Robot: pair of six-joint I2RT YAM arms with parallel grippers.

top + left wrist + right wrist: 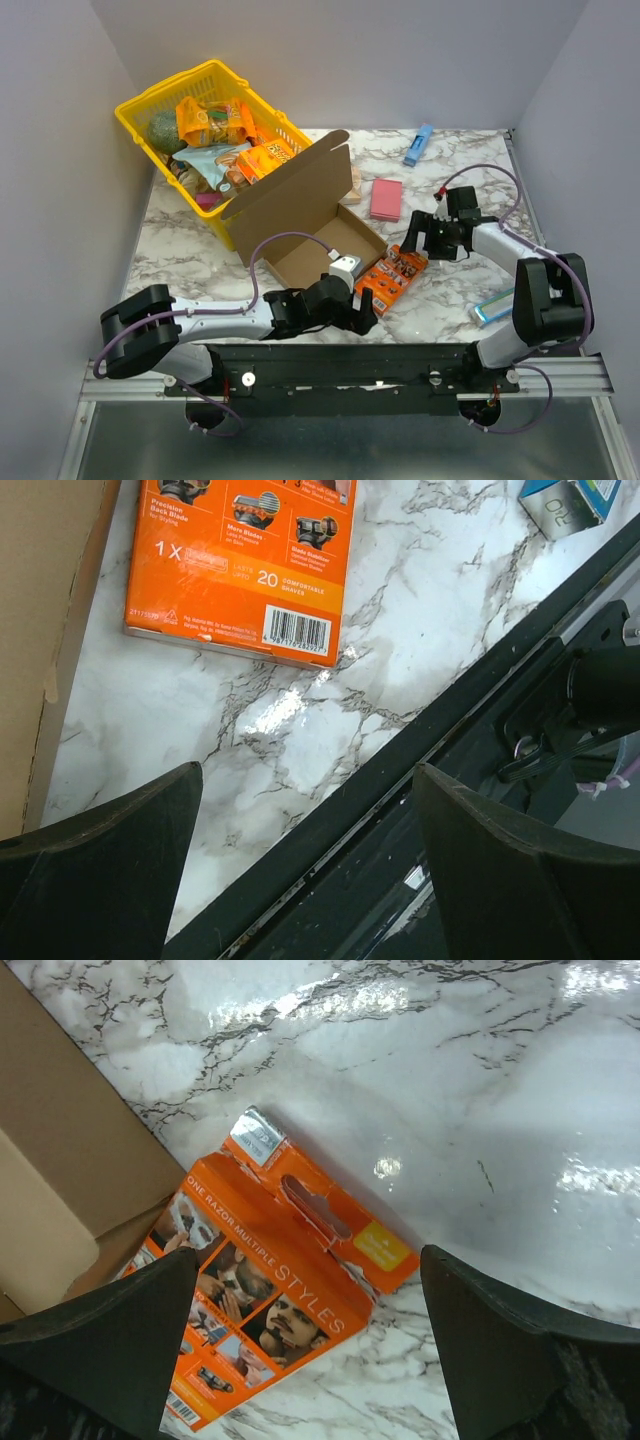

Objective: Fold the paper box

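Top external: paper box (305,205) sits mid-worktop (190,250), tray open, lid flap raised and leaning back toward the yellow basket (135,105); whether lid and basket touch, cannot tell. Orange razor pack (392,280) lies just beside the tray's right front corner. Left pincer (366,318) is low by the near edge, in front of the tray; right pincer (412,240) hovers just right of the tray, above the pack's far end. Neither has hold of anything.

Left wrist: left pincer (308,770) is spread wide and empty; between its fingers you get bare marble and the black rail (450,710), not cardboard. The box edge (40,630) is off to the far left of the view. Risk: close or descend from here and you catch nothing, or clip the rail.

Right wrist: right pincer (308,1255) is also spread wide and empty, with the razor pack (270,1290) between its fingers and the box corner (70,1150) to the left. Risk: close now and you grip the pack instead of a flap; push the side wall with the pack this near and it may wedge against the wall or be pinched along with it. The marble looks glossy; judge that the box could slide under a 1-sided push, so brace it with the other arm.
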